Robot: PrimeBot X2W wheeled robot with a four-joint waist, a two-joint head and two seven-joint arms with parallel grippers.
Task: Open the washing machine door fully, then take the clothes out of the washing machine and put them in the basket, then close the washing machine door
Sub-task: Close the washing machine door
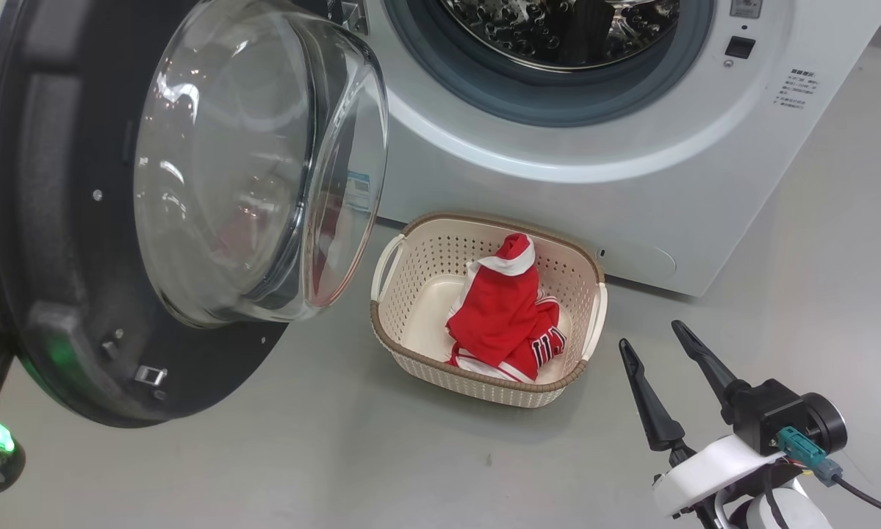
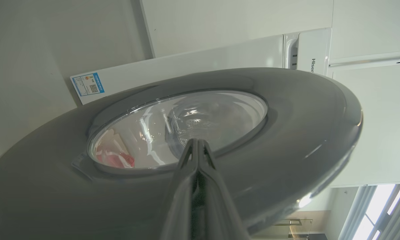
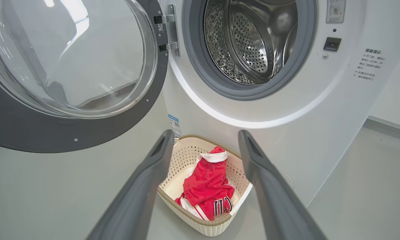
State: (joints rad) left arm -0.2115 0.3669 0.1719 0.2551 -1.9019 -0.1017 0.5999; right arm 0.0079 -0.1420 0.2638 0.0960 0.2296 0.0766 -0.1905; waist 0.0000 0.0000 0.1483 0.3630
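Door: the washing machine door [image 1: 58, 220] stands swung out to the left of the washing machine [image 1: 631, 191], its clear bowl facing the room.

Drum [image 3: 253, 40]: bare steel; no fabric can be seen inside.

Load: the clothes [image 1: 502, 308] lie bunched in the basket [image 1: 484, 393], which sits on the floor [image 1: 337, 455] just in front of the machine, below the drum mouth and right of the open door.

Right gripper [image 1: 650, 334]: low at the near right, close to the basket but apart from it, jaws wide apart and holding nothing.

Left gripper [image 2: 197, 141]: fingers pressed together, nothing between them, pointing at the door's outer face at the edge of the glass. Contact cannot be confirmed.

Assessment: opening and unloading look complete; closing the door is the step in hand. The next move appears to call for the left arm to push the outer face so the door swings right, over the basket, until the latch meets the front panel. The right arm looks clear of that arc.
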